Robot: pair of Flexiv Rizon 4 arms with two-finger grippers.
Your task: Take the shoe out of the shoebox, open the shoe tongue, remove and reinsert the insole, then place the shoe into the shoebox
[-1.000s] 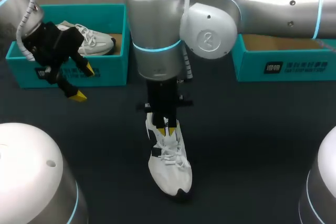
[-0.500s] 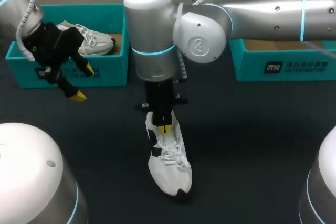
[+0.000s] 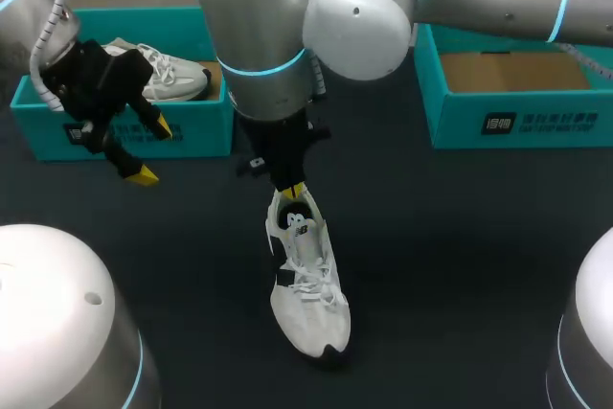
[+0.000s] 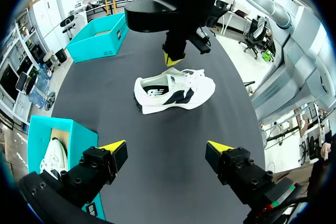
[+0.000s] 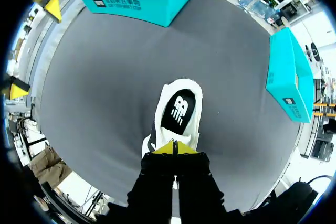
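Observation:
A white shoe (image 3: pixel 308 284) lies on the dark table, toe toward the front edge. Its mouth is uncovered and shows the black insole (image 5: pixel 178 109) with a white logo. My right gripper (image 3: pixel 294 191) hangs a little above the shoe's heel end with its yellow tips pressed together; I see nothing between them. From the right wrist view that gripper (image 5: pixel 175 148) sits over the shoe's (image 5: pixel 177 103) lace area. My left gripper (image 3: pixel 153 151) is open in front of the left shoebox (image 3: pixel 124 131), well clear of the shoe (image 4: pixel 176 90). In its own view the left gripper (image 4: pixel 167 149) holds nothing.
The left teal shoebox holds a second white shoe (image 3: pixel 163 74). An empty teal shoebox (image 3: pixel 517 102) stands at the back right. My arms' grey bases rise at the front left (image 3: pixel 57 323) and front right (image 3: pixel 589 342) corners.
My right gripper has lifted off the shoe's tongue and drawn back toward the heel end, leaving the black insole visible. The left arm has not moved.

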